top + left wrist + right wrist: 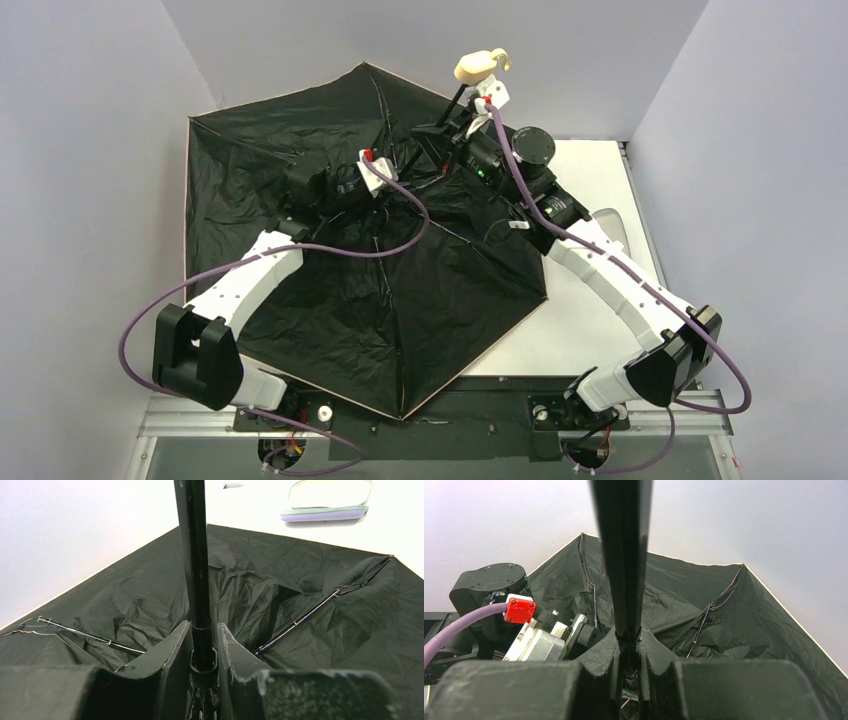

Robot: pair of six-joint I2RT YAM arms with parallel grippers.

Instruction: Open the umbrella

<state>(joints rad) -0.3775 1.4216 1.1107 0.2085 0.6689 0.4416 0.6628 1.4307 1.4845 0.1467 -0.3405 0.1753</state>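
Where you look down from above, the umbrella (330,290) lies spread across the table (600,190), black lining up, handle (478,66) raised at the far side. Left gripper (204,640): clamped on the shaft (192,555), low. Right gripper (628,640): clamped on the shaft nearer the handle.

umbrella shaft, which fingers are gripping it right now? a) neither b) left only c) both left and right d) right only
c, in the wrist views the left fingers and the right fingers are each closed on the black umbrella shaft.
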